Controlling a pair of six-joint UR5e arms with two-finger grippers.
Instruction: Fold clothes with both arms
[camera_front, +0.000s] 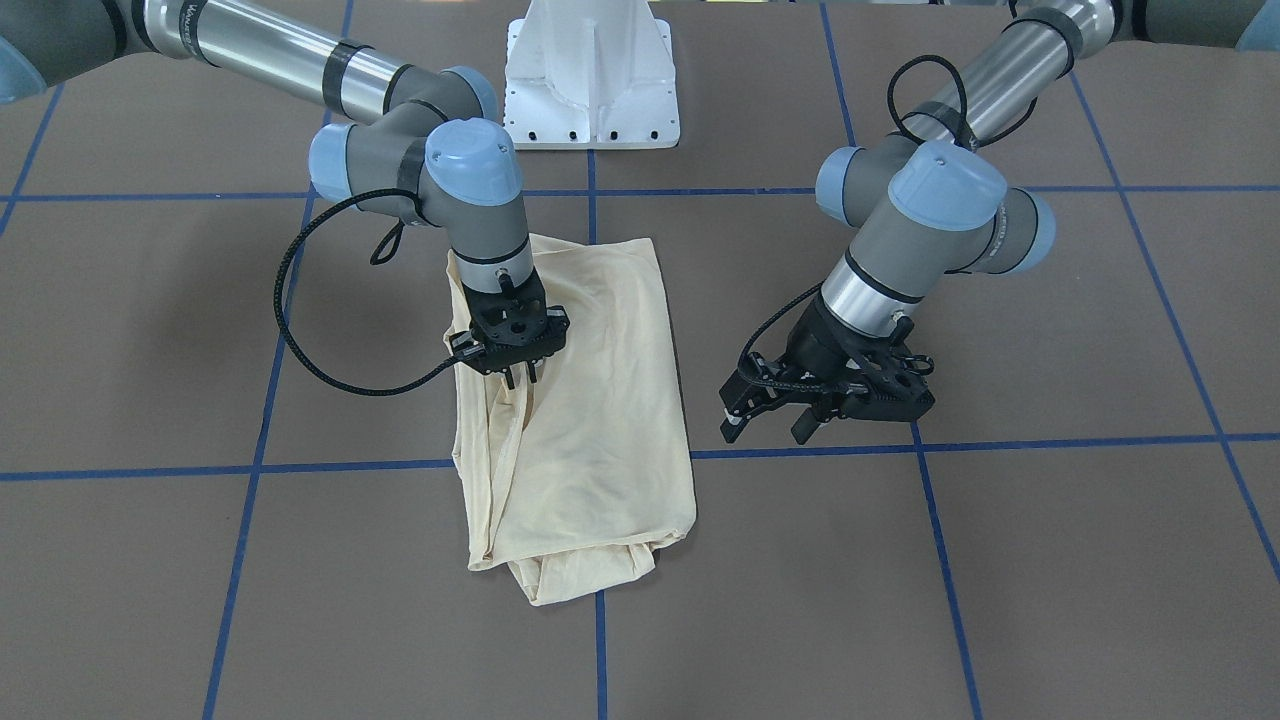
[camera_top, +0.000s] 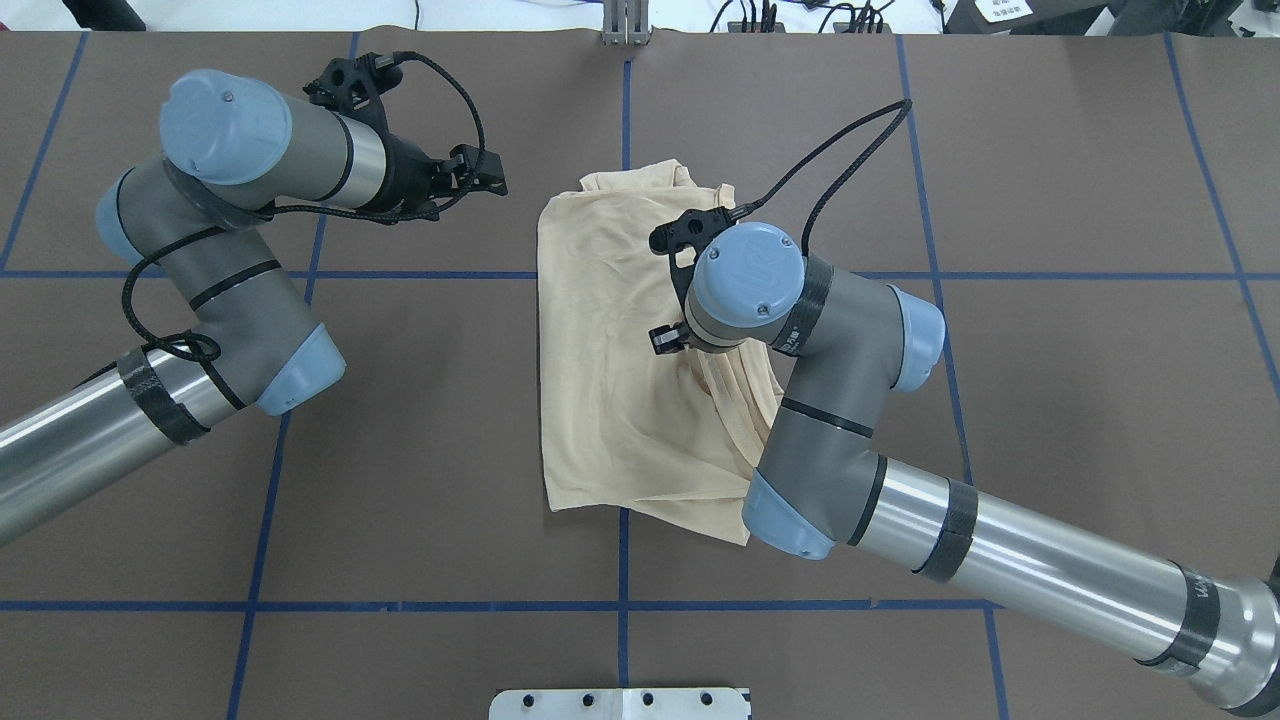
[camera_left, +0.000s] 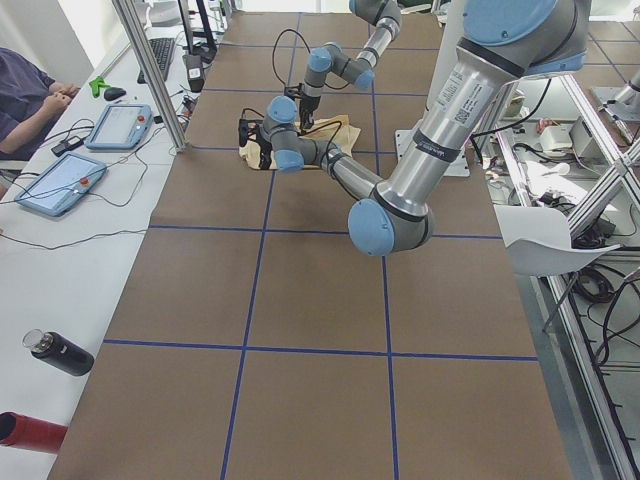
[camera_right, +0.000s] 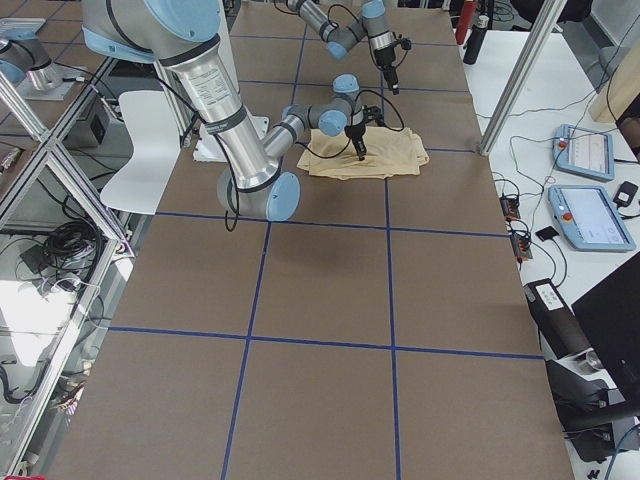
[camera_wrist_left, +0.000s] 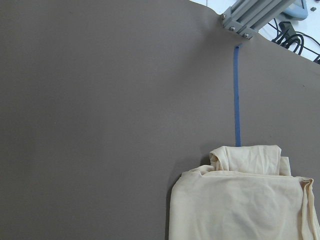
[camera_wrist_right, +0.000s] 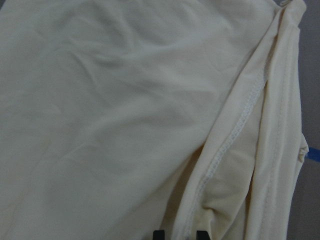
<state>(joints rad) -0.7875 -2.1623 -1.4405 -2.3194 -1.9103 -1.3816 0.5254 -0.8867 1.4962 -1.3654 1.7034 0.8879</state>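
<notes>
Front view: my right end effector (camera_front: 521, 378) is nearly closed, seemingly pinching the shirt (camera_front: 610, 400) at its long edge. The left end effector (camera_front: 766, 425) is spread wide over bare tabletop (camera_front: 1050, 580).

Overhead: the shirt lies mid-tabletop in a strip.

Right wrist: the hem runs between the fingertips (camera_wrist_right: 159, 234).

I judge we're mid-fold; next, the left needs its own grip.
</notes>
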